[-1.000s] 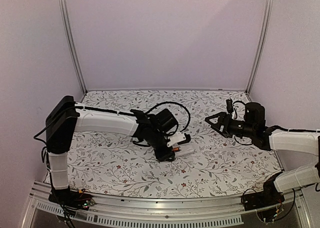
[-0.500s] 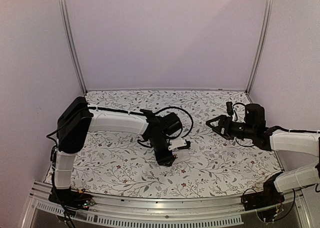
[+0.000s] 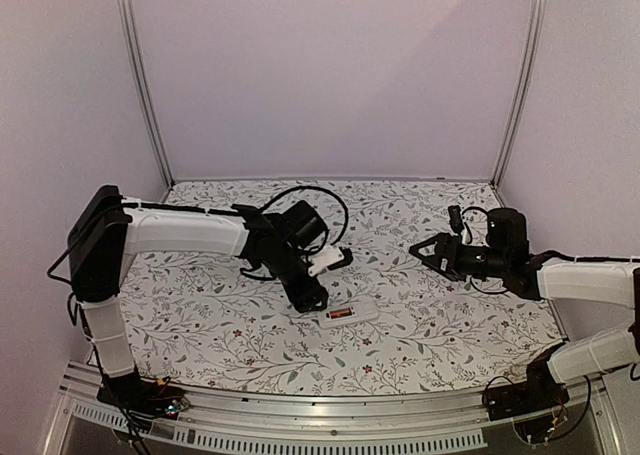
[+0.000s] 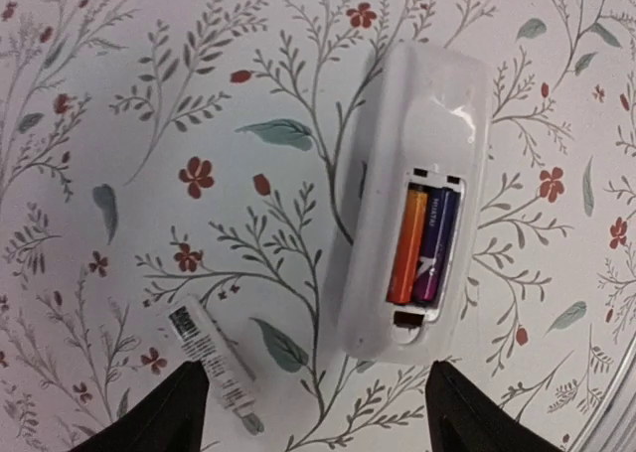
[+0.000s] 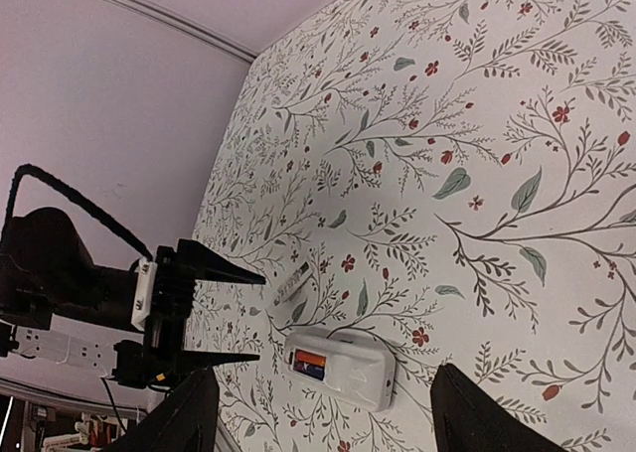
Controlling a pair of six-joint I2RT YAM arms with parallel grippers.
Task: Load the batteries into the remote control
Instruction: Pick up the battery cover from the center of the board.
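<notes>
The white remote control [image 4: 417, 174] lies face down on the flowered table, so its screen and buttons are hidden. Its back compartment is open and holds two batteries side by side, one orange [image 4: 407, 245] and one dark purple-black [image 4: 435, 243]. The remote also shows in the top view [image 3: 350, 315] and in the right wrist view [image 5: 343, 365]. My left gripper [image 4: 318, 427] is open and empty, raised just off the remote's compartment end. It hangs up and left of the remote in the top view [image 3: 326, 280]. My right gripper [image 5: 328, 422] is open and empty, far to the right [image 3: 425, 247].
A thin white strip with a barcode label [image 4: 211, 361] lies flat on the table left of the remote, and also shows in the right wrist view [image 5: 291, 286]. Purple walls and metal posts close in the table. A metal rail runs along the near edge [image 3: 330, 415].
My left gripper has pulled back up and to the left, off the remote, which now lies alone on the table with the batteries showing. The right arm has hardly moved.
</notes>
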